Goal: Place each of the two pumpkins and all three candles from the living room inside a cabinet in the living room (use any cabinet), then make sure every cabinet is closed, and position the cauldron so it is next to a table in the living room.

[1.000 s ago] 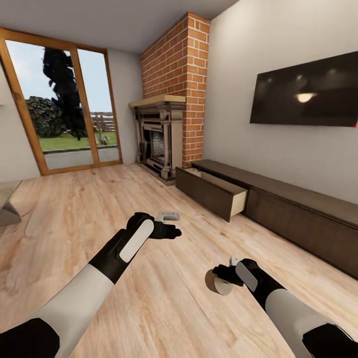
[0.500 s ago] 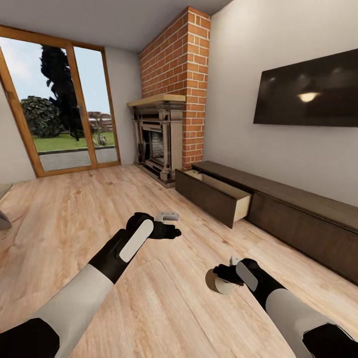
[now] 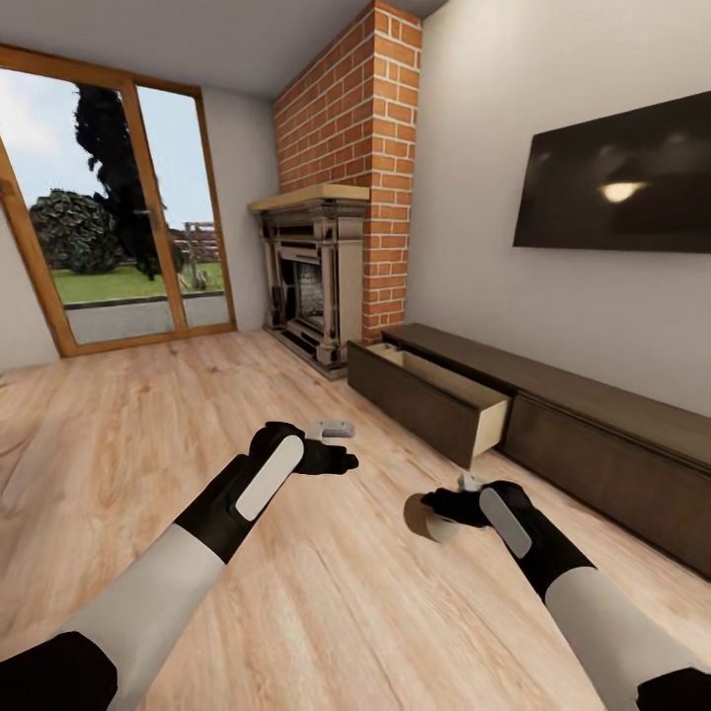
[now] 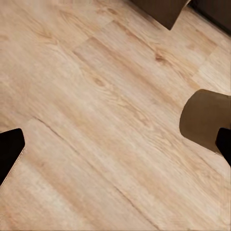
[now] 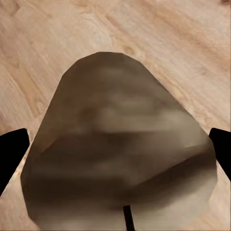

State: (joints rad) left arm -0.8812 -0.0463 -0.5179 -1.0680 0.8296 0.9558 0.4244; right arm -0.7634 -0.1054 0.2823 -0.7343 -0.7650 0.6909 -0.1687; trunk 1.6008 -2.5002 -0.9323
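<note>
Pale wood planks run across the floor (image 3: 148, 425) ahead of me, all the way to the glass door (image 3: 109, 217) and the brick chimney (image 3: 351, 109) with its fireplace (image 3: 311, 281). My right gripper (image 3: 446, 513) holds a candle (image 3: 427, 517), a stubby tan cylinder, clamped between the two fingers and carried above the floor. From the right wrist camera the candle (image 5: 120, 154) sits squarely between the dark fingertips (image 5: 12, 154), pressed on both sides. My left gripper (image 3: 336, 446) hangs empty over the planks, its jaws spread wide; in the left wrist camera I see a fingertip (image 4: 9, 151) at each edge, bare floor between, and the candle (image 4: 206, 120) off to the far side. The cabinet (image 3: 553, 425), long, low and dark brown, stands against the wall under the television (image 3: 617, 178). Its drawer (image 3: 434, 400) nearest the fireplace is pulled out, showing a pale beige inside; I cannot tell whether anything lies in it. The candle is near that drawer, out in front of its corner and well clear of it.
</note>
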